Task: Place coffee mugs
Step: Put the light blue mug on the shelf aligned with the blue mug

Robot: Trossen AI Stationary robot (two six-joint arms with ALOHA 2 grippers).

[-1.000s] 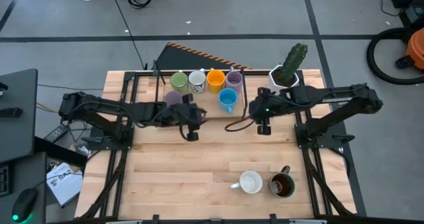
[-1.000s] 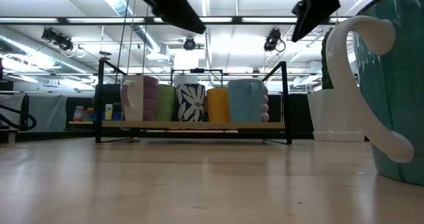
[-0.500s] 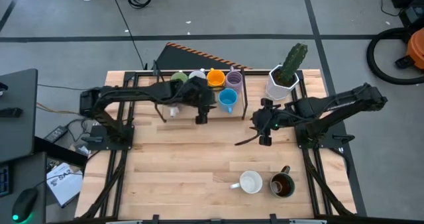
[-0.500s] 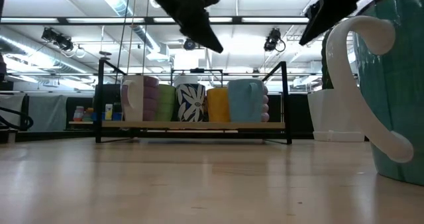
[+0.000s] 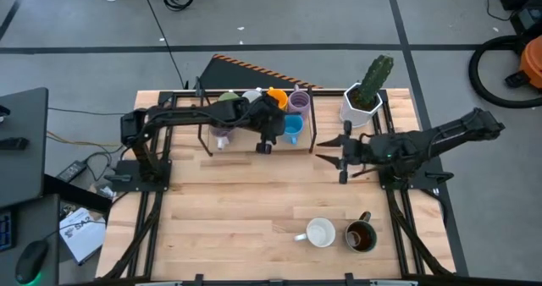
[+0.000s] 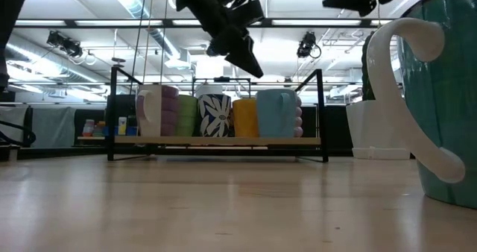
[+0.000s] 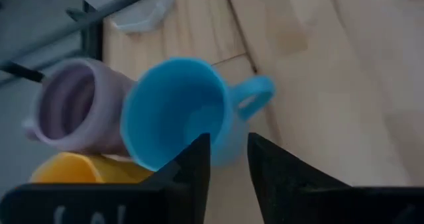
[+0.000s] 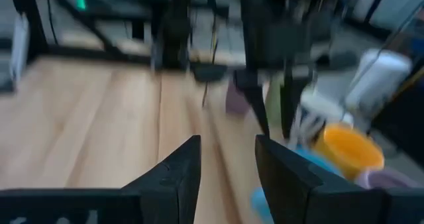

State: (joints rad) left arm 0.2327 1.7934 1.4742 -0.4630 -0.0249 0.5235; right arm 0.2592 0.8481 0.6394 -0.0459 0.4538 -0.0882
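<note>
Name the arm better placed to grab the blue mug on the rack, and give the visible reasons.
Left. The left gripper hangs right over the blue mug, its open fingers framing the rim in the left wrist view. The right gripper sits outside the rack, farther away.

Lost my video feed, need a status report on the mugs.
Left gripper open, empty, above blue mug in rack. Right gripper open, empty, beside rack. White mug, brown mug unplaced. Nothing blocking.
</note>
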